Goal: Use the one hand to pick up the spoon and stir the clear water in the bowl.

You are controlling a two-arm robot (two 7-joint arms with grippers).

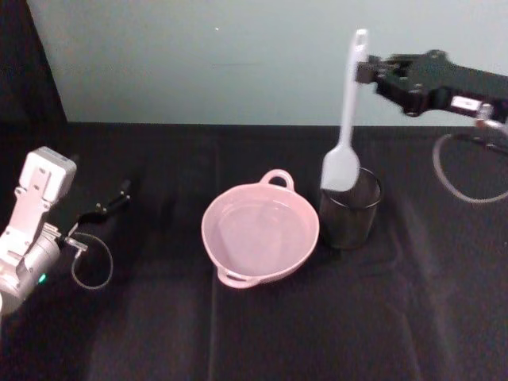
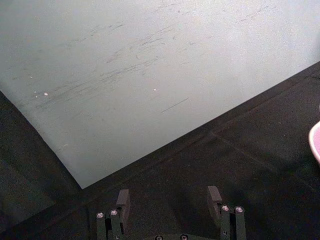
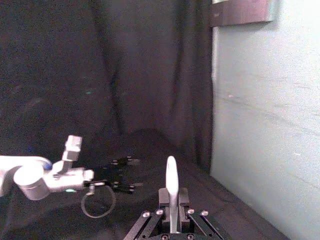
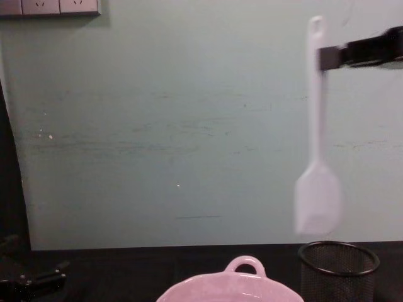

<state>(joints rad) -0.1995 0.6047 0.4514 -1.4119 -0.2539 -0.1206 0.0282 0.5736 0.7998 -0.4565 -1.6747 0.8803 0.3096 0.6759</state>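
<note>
— Right gripper (image 1: 363,71): what has it got?
— It is clamped on the white spoon (image 1: 347,119), pinching the handle close under its top end. The spoon hangs upright from my fingers, paddle blade lowest.
— What lies under it?
— Straight below the blade is the black wire-mesh cup (image 1: 349,222). From the chest, the blade clears its rim. The pink bowl (image 1: 206,232) sits lower, toward my left arm's side of the gripper and right beside the cup. Whether they touch I cannot tell.
— Anything hard to read?
— The water (image 1: 258,230) is barely a sheen. From the chest the blade is blurred and the bowl is cut off at the edge. My right wrist camera sees the handle's tip between the fingers, and the blade is hidden. My left gripper (image 2: 169,199) rests spread open, far off over the black cloth (image 1: 238,333).
</note>
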